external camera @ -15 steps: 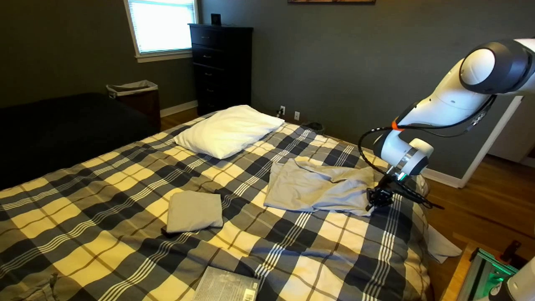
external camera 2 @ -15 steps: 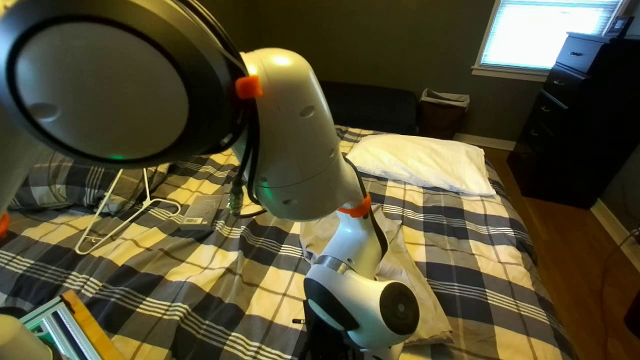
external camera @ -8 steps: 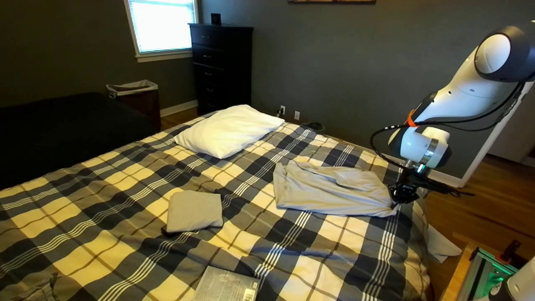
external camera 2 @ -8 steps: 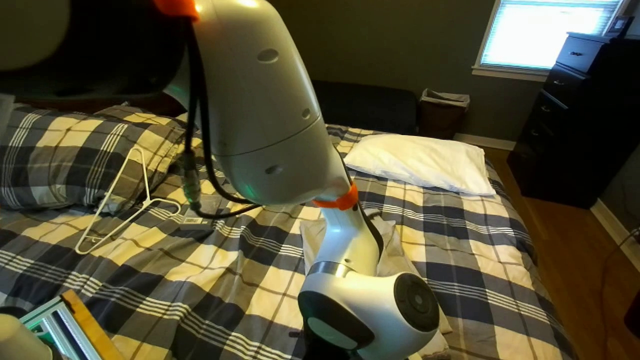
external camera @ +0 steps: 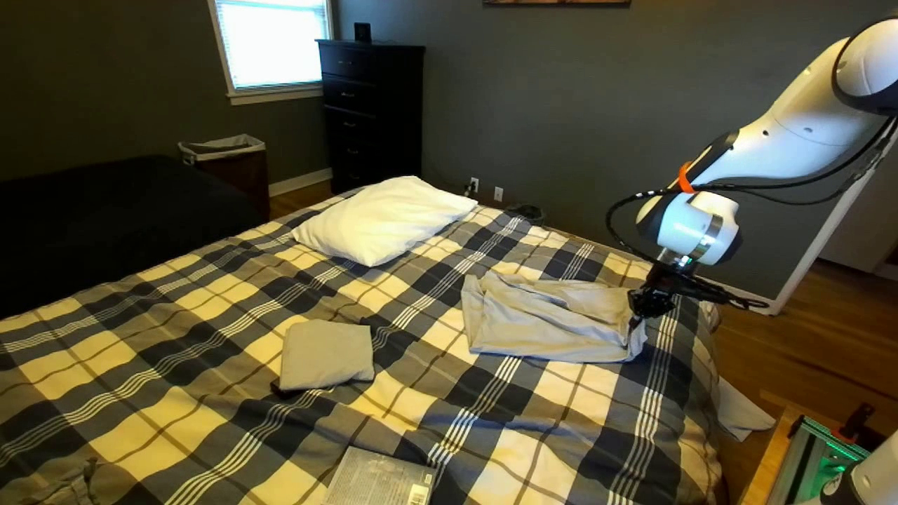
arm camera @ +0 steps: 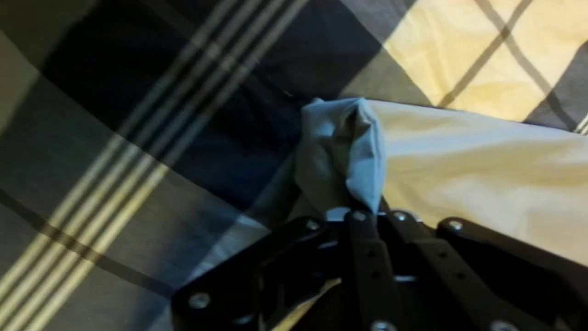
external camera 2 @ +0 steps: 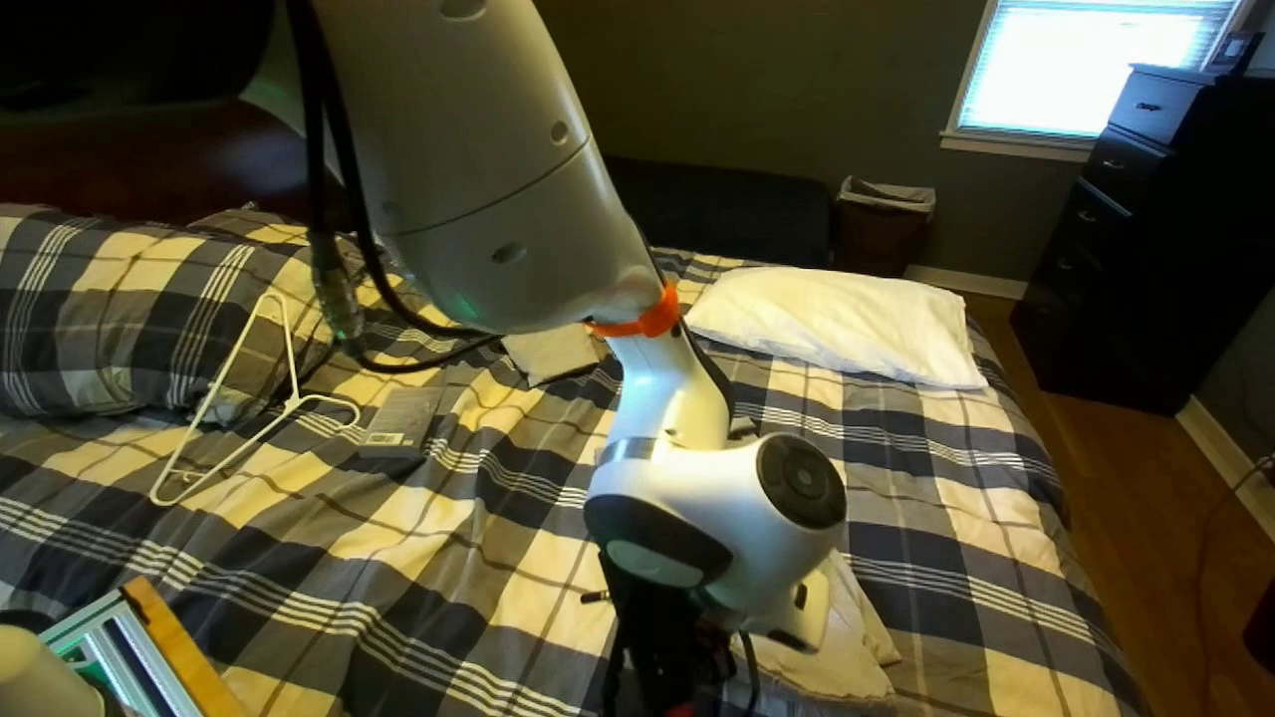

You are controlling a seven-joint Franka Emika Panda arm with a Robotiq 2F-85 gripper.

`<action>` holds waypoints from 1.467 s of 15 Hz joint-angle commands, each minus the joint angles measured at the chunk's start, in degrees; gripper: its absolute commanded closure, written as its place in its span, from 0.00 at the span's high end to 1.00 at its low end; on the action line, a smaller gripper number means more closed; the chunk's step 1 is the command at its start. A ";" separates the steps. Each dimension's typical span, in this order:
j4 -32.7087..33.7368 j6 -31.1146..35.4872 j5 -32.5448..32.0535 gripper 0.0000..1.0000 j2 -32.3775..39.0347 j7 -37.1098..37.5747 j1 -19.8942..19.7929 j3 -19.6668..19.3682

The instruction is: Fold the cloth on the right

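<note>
The cloth (external camera: 540, 322), pale grey-beige and rumpled, lies on the right part of the plaid bed in an exterior view. It is partly hidden behind the arm in an exterior view (external camera 2: 827, 647). My gripper (external camera: 635, 322) is at the cloth's right end, just above the bed. In the wrist view my gripper (arm camera: 375, 214) has its fingers close together with a raised fold of the cloth (arm camera: 459, 174) running between them. The rest of the cloth spreads flat to the right there. The fingertips are hidden in an exterior view.
A small folded square cloth (external camera: 327, 355) lies left of the cloth. A white pillow (external camera: 386, 219) lies farther back. A flat case (external camera: 382, 480) and a white hanger (external camera 2: 249, 438) are on the bed. The bed's edge is just right of the gripper.
My gripper first moved right, drawing the cloth's right end with it and stretching it. It then came back left and a little up, bringing that end with it.
</note>
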 commanded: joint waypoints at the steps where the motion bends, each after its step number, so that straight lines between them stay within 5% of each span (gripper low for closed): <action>1: -0.30 2.13 0.25 0.00 -2.23 -3.01 3.27 5.86; 6: 1.21 1.07 0.34 0.02 -2.04 -2.32 6.17 7.80; 9: 4.32 3.29 8.17 0.00 0.25 -10.21 3.60 11.40; 12: 9.58 5.74 12.34 0.00 2.65 -15.77 5.96 12.90; 19: 19.47 -0.46 3.13 0.00 11.28 -11.71 15.07 11.82; 22: 22.98 0.82 1.55 0.00 16.10 -12.92 15.17 14.07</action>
